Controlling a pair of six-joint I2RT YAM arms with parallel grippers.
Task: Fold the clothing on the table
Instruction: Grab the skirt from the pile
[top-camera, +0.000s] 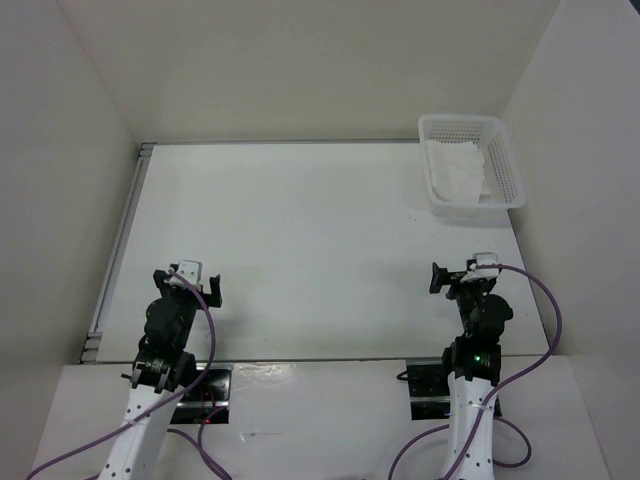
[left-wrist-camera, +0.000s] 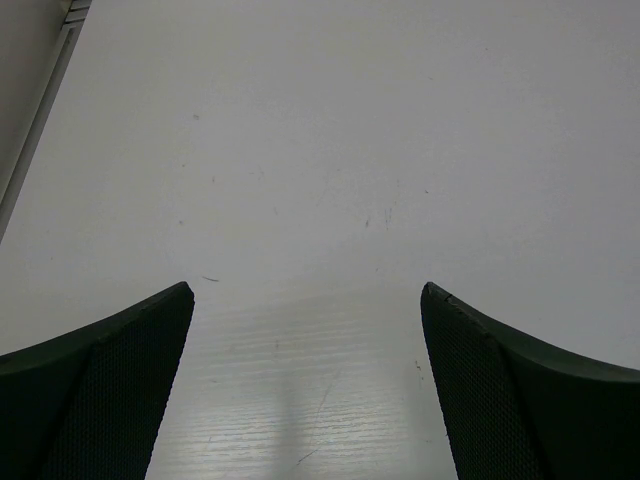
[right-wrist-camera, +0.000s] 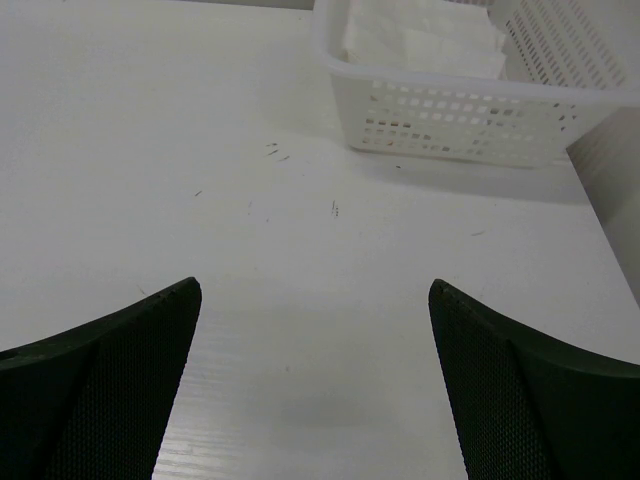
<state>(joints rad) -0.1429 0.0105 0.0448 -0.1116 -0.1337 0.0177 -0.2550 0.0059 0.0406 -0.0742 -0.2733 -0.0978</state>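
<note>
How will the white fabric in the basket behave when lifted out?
Probably floppy: the clothing lies crumpled inside the basket, so it should drape and sag. Likely light, since it looks thin. The basket might drag along if fabric snags its perforated wall.

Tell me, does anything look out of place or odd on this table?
Only one thing: the clothing lies crumpled inside the basket at the far right corner, not out on the table, whose top shows just a few tiny dark specks. Nothing looks spilled or broken.
</note>
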